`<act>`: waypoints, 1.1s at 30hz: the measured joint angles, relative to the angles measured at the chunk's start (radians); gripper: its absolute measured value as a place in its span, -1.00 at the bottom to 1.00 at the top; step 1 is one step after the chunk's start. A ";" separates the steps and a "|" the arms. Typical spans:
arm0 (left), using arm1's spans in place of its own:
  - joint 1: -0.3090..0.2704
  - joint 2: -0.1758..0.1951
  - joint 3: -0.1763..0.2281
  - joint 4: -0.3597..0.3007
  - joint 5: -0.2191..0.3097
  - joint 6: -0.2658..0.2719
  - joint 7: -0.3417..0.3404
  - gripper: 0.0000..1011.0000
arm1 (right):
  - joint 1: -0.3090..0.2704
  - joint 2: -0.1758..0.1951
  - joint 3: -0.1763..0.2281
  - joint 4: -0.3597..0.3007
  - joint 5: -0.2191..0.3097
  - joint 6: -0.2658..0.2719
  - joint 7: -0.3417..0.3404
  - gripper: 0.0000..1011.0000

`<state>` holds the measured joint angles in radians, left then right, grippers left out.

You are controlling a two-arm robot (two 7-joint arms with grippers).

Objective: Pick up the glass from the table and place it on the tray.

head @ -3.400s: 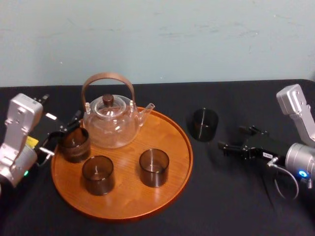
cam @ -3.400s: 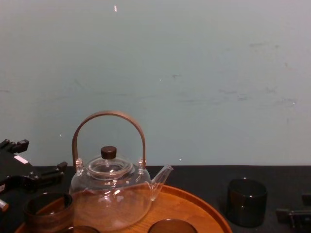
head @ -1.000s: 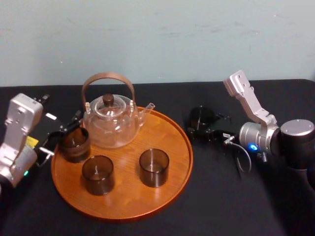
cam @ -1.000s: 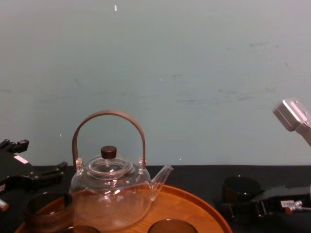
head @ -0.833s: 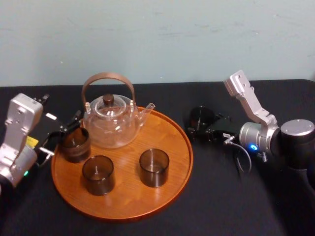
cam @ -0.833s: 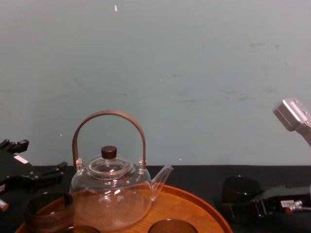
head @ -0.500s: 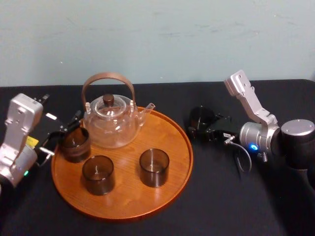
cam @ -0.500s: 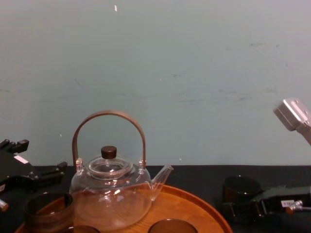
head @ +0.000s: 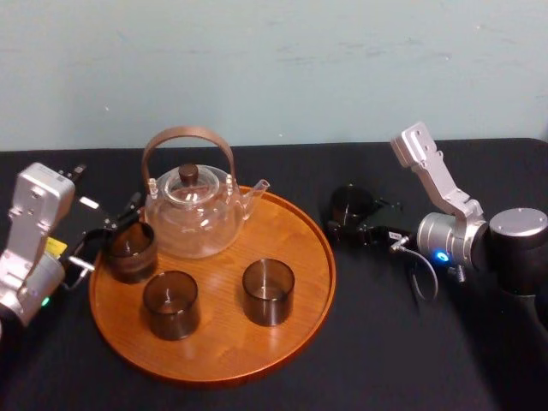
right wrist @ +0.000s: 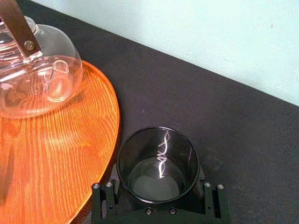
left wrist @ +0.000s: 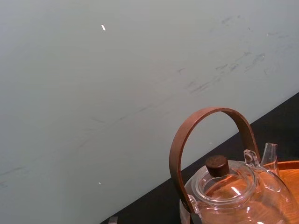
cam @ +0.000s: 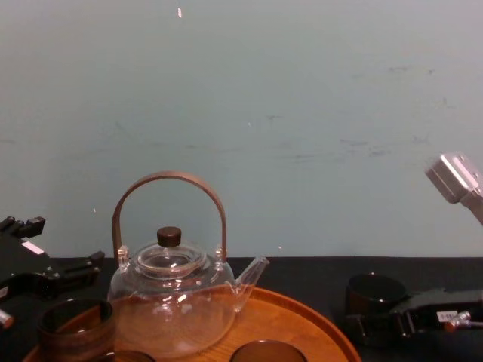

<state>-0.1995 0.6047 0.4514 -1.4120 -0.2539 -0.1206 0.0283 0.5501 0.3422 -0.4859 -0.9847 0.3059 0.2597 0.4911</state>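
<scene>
The dark glass (head: 351, 207) stands on the black table just right of the tray (head: 318, 282). My right gripper (head: 353, 219) reaches in from the right and is shut on the glass. The right wrist view has a finger pressed against each side of the glass (right wrist: 158, 161), low on its wall, with the tray (right wrist: 56, 154) beside it. From the chest, the glass (cam: 375, 289) rests on the cloth with the right gripper (cam: 373, 318) at its base. My left gripper (head: 110, 233) is parked open at the tray's left edge.
A glass teapot (head: 190, 210) with a brown hoop handle stands at the tray's back. Three dark glasses sit on the tray: one at the left (head: 130, 250), two in front (head: 171, 304) (head: 268, 291). Bare tray wood lies between teapot and right rim.
Since 3.4 s ago my right gripper has moved left from the open table and taken the glass between its fingers. Over the last second it barely shifts. The left arm is still.
</scene>
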 joint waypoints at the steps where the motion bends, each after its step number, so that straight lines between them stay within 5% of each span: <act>1: 0.000 0.000 0.000 0.000 0.000 0.000 0.000 0.98 | -0.001 0.000 0.000 -0.001 0.000 0.000 0.001 0.79; 22: 0.000 0.000 0.000 0.000 0.000 0.000 0.000 0.98 | -0.098 0.142 0.047 -0.351 0.062 0.071 0.040 0.79; 33: 0.000 0.000 0.000 0.000 0.000 0.000 0.000 0.98 | -0.066 0.142 -0.016 -0.363 0.067 0.062 0.080 0.79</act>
<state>-0.1995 0.6047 0.4514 -1.4120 -0.2539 -0.1206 0.0283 0.4841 0.4840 -0.5023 -1.3481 0.3727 0.3218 0.5714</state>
